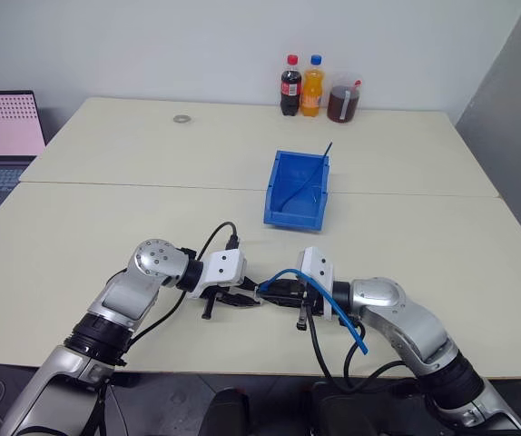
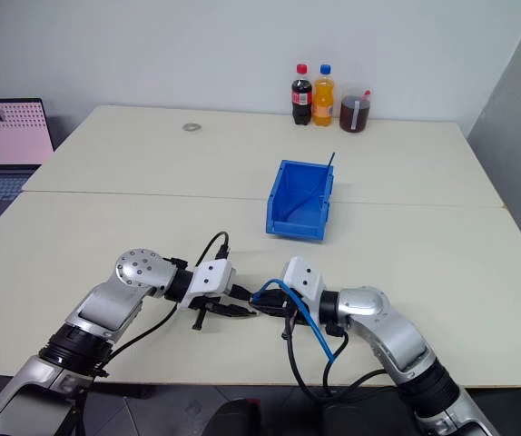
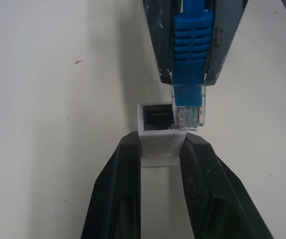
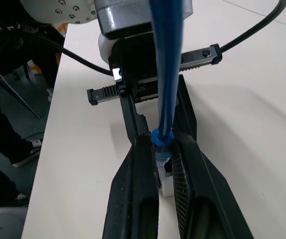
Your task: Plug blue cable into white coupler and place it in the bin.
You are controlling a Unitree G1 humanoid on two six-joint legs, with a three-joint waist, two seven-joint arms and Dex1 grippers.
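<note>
Left eye view | cream desk (image 1: 106,218), grey wall | left tool (image 3: 160,149) clamps white coupler (image 3: 158,132) | right tool (image 4: 164,164) grips blue cable (image 4: 167,64) | bin (image 1: 283,211) beyond

white coupler body: the small white boxy plastic coupler (image 3: 158,137) shows its dark socket end in the left wrist view; its rear half is covered by the two black fingers (image 3: 115,194) of the left gripper (image 3: 159,149).
blue cable plug: the pale clear plug (image 3: 188,107) at the tip of the thin bright-blue cable (image 4: 167,64) overlaps the socket's edge; whether it has entered cannot be told.
coupler from the head: between the grippers it is too small to make out.
cable far end: runs off the right wrist view's top edge.
laptop (image 1: 2,136): the open laptop is cut by the picture's left edge.
</note>
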